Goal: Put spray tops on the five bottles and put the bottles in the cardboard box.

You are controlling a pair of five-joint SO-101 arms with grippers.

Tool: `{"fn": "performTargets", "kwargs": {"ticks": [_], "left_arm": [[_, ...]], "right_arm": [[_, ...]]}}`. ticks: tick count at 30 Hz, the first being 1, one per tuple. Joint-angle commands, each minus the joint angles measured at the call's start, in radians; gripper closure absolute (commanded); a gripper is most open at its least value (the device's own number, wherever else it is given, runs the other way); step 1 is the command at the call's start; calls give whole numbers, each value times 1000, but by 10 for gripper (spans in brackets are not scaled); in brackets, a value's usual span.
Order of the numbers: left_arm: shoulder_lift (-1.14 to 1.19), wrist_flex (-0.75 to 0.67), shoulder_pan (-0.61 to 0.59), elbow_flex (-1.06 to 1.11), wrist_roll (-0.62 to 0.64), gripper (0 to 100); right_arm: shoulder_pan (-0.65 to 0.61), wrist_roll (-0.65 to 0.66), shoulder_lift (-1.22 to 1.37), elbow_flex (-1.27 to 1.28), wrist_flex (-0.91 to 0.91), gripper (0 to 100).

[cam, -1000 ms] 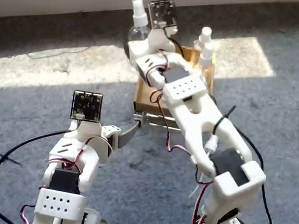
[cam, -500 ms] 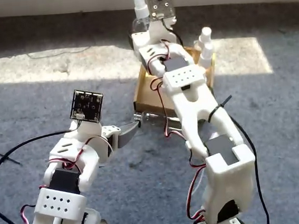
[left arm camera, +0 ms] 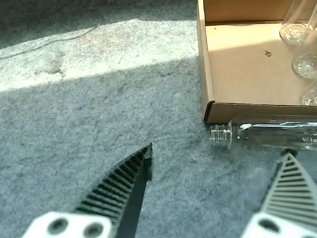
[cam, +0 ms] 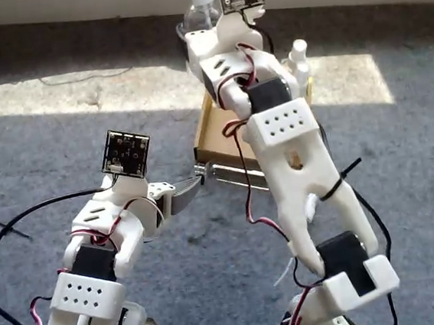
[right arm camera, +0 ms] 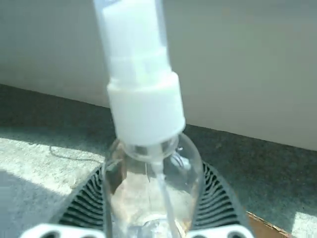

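One clear white-capped bottle (right arm camera: 148, 193) | gripped by right end effector (right arm camera: 151, 203) | left end effector (left arm camera: 218, 153) ribbed, agape

The carpet (left arm camera: 99, 109) is grey, rough, fuzzy cloth. The cardboard box (left arm camera: 237, 64) is matt brown card. The lying bottle (left arm camera: 267, 135) and the held bottle (right arm camera: 148, 198) are clear and glossy; the spray top (right arm camera: 143, 104) is smooth white plastic. The left fingers (left arm camera: 119, 193) are black ribbed plastic
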Motion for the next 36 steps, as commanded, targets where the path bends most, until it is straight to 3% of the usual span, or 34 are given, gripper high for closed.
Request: {"fn": "performTargets", "kwargs": {"ticks": [1,4,10,17,22,27,33,36], "left_arm": [[-12,-20,-15,-4,-3,649],[-12,-20,-13,-4,-3,649],[-12,-20,-15,-4,-3,649],[-12,-20,-16,-4,-3,649],[-12,-20,-19,-7,-3,649],[-12,-64,-111,-8,-3,649],[-2,-189,-183,-15,-11,649],[13,-169,-179,-91,-69,649]], "right_arm": [[-36,12,-180,-65,177,994],[-30,57,-309,-65,343,994],[73,327,-556,-67,702,994],[490,393,-751,-5,832,994],[717,482,-756,275,708,994],[765,479,-750,625,440,994],[719,267,-751,958,58,994],[716,124,-757,1070,-21,994]]}}
